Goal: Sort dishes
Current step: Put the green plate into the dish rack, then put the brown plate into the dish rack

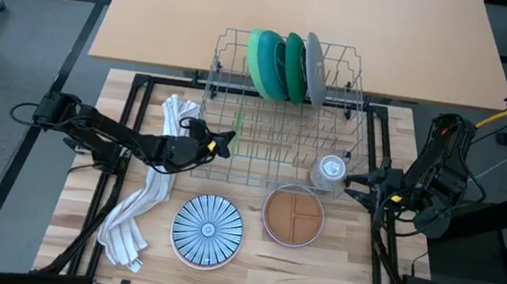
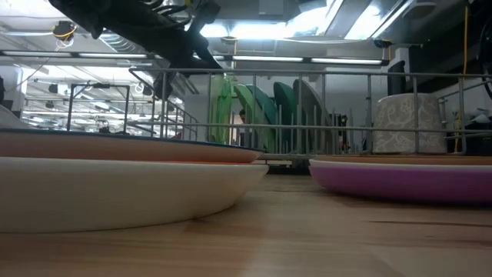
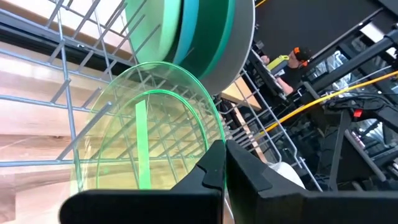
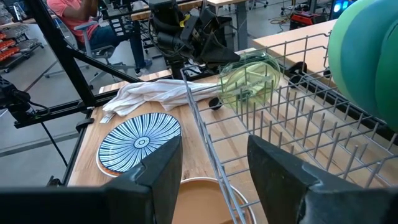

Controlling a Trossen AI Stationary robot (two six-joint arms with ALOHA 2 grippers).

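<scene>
Fingers of your left gripper (image 1: pixel 217 143) were pinched on the rim of a clear green glass plate (image 3: pixel 146 140), which it held upright over the left side of the wire rack (image 1: pixel 276 159). At the rack's back you had a light green plate (image 1: pixel 265 63), a teal plate (image 1: pixel 294 66) and a grey plate (image 1: pixel 315 67) standing together. Your right gripper (image 1: pixel 353 185) waited spread open just beside the rack's right edge. On the table in front lay a striped plate (image 1: pixel 208 230) and an orange plate (image 1: pixel 293 216).

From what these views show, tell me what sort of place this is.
Probably a robotics lab or workshop: a dish rack on a wooden bench, metal framing around it, and desks with a seated person behind.
</scene>
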